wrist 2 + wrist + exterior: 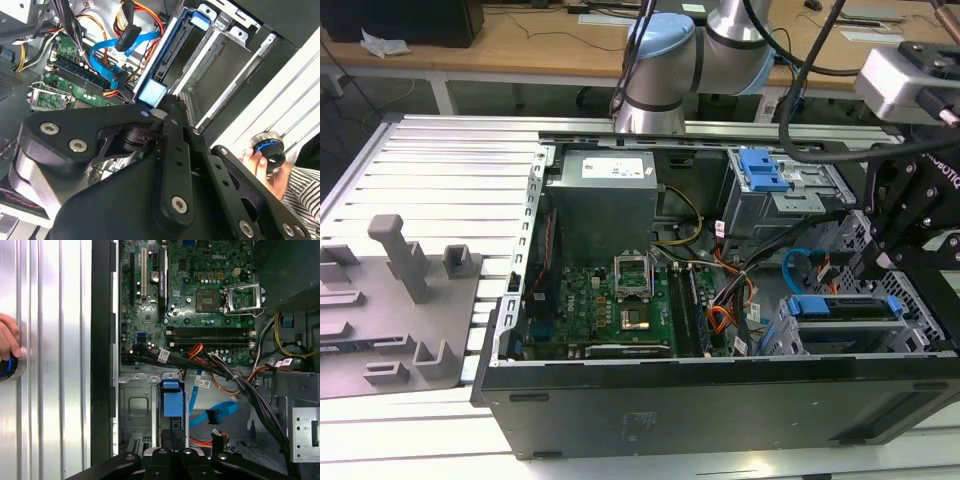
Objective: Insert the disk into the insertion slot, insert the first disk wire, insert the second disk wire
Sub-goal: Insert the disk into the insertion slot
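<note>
At the exterior view's left a grey fixture plate [395, 300] with upright pegs lies on the slatted aluminium worktop [450, 180], its outer edge cut off by the frame. Next comes the open computer case [720, 400]. The power supply [605, 200] sits at its back and the green motherboard [600, 305] in front of that. A tangle of orange and black cables [725, 310] hides the board's edge. Beyond the case stands the robot arm [660, 60], its upper part cut off.

Further right, the taller grey bay with a blue latch [765, 170] sits at the back. A blue flat cable [798, 262] loops free in front of it, and in the first wrist view its black plug [212, 416] hangs apart from the disk.

At the exterior view's right the disk [840, 306] lies flat in the top of the insertion slot [782, 338]. Its blue carrier shows, but its silver face is mostly hidden, and how deep it sits cannot be told. The gripper [885, 275] hangs just above the carrier's outer end, half cut off by the frame. In both wrist views its own black linkage blocks the tips, so I cannot tell whether the jaws are clenched on the carrier or released.

In both wrist views a person's hand [7, 337] rests on a round silver knob [10, 367] on the worktop outside the case wall.
</note>
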Robot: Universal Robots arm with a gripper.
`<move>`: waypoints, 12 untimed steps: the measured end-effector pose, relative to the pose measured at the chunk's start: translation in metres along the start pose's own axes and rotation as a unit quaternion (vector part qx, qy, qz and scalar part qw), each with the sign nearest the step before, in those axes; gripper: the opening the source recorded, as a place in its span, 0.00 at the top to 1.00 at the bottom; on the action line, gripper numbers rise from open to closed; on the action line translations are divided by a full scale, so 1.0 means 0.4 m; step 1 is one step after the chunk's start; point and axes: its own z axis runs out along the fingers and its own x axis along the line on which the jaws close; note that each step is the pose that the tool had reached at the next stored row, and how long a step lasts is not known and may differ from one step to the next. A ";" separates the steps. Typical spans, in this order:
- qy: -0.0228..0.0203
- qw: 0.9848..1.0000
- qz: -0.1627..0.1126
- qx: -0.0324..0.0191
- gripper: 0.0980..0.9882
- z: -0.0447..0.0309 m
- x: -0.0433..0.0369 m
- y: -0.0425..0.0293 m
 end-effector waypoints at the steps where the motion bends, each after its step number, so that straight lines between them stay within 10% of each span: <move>1: 0.000 1.000 0.000 0.000 0.99 0.004 0.000 -0.002; 12: 0.000 1.000 0.000 0.000 0.99 0.035 0.000 -0.011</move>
